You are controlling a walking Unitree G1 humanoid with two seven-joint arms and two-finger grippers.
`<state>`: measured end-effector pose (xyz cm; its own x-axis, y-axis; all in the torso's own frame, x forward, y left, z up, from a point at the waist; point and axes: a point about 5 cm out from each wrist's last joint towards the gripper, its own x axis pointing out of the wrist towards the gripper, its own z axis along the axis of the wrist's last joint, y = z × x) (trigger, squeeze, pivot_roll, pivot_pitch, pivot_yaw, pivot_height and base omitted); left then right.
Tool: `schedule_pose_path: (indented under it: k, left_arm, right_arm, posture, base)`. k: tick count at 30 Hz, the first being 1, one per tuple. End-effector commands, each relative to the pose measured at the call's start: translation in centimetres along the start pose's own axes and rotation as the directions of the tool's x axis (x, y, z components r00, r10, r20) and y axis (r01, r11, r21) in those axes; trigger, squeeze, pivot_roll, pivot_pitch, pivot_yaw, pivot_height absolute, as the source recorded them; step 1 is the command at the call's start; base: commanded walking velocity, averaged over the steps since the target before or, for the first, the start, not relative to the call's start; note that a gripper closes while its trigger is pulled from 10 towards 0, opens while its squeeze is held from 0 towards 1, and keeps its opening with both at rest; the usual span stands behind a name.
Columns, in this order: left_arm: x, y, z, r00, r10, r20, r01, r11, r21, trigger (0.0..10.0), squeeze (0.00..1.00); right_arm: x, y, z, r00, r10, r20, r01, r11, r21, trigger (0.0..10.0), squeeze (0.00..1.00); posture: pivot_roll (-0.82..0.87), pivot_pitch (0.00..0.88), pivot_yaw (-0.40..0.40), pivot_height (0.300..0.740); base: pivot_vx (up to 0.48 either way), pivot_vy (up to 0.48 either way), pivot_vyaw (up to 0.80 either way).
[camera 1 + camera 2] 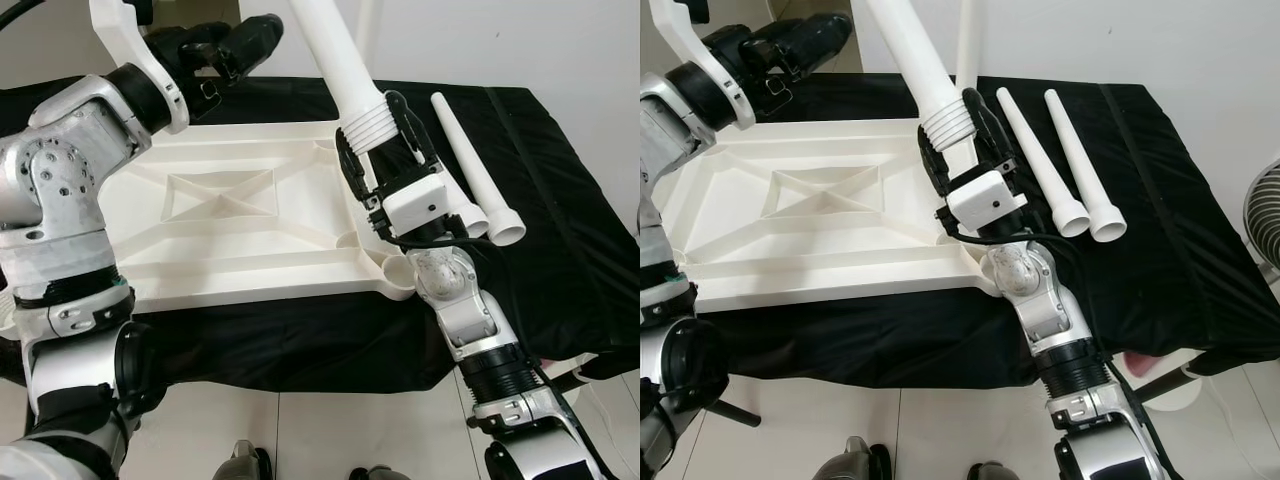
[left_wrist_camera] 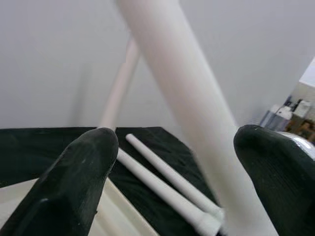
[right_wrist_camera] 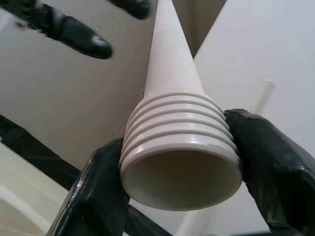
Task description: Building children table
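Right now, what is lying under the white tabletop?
Under the upside-down white tabletop lies a black cloth, which also carries two loose legs. What supports the cloth is covered. The right gripper holds a third leg.

Silver, screw-dotted arms with black ribbed joints; each hand [image 1: 395,150] has two black fingers [image 3: 275,162], white wrist box, black cable.

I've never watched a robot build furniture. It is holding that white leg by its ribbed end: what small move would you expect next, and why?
Probably closing the left gripper on the shaft of the leg. The right gripper is shut on the leg's ribbed end, which hangs tilted above a corner of the upturned tabletop, not yet seated. The left gripper hovers open near the shaft, and two more legs wait on the black cloth.
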<state>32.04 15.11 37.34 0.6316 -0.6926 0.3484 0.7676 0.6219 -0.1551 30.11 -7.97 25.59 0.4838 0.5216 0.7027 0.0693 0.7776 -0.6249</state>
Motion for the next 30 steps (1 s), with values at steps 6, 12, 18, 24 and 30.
schedule_pose_path:
  k: [6, 12, 18, 24, 30]
  left_arm:
    - [1.0, -0.7, -0.8, 0.998, -0.029, -0.051, 0.024, 0.995, -0.1, 10.0, 0.0]
    - [1.3, -1.0, -0.7, 0.999, -0.027, -0.036, 0.022, 0.992, -0.125, 10.0, 0.0]
    - [1.1, -1.0, -0.5, 1.0, -0.018, -0.023, 0.015, 0.992, -0.126, 0.0, 0.0]
    - [0.8, -1.2, -0.2, 0.999, -0.037, -0.016, 0.034, 0.991, -0.131, 0.0, 0.0]
    - [0.9, -2.0, -0.2, 0.997, -0.071, -0.003, 0.07, 0.991, -0.118, 0.0, 0.0]
  right_arm:
    - [-0.3, 1.9, 1.4, 0.992, 0.091, 0.09, -0.093, 0.996, 0.016, 10.0, 0.0]
    - [-0.5, 2.8, 1.8, 0.988, 0.116, 0.097, -0.12, 0.992, 0.034, 10.0, 0.0]
    - [-0.6, 3.0, 1.7, 0.989, 0.117, 0.086, -0.121, 0.992, 0.042, 10.0, 0.0]
    - [-0.8, 3.3, 1.3, 0.992, 0.115, 0.044, -0.117, 0.992, 0.054, 10.0, 0.0]
    - [-1.3, 4.0, 0.5, 0.987, 0.156, -0.026, -0.153, 0.983, 0.1, 10.0, 0.0]
  posture:
    - [0.04, 0.114, 0.049, 0.74]
    - [0.04, 0.116, 0.047, 0.74]
    - [0.04, 0.117, 0.048, 0.74]
    - [0.04, 0.118, 0.049, 0.74]
    - [0.04, 0.12, 0.051, 0.74]
  base:
    - [0.0, 0.0, 0.0]
    - [0.0, 0.0, 0.0]
    - [0.0, 0.0, 0.0]
    - [0.0, 0.0, 0.0]
    - [0.0, 0.0, 0.0]
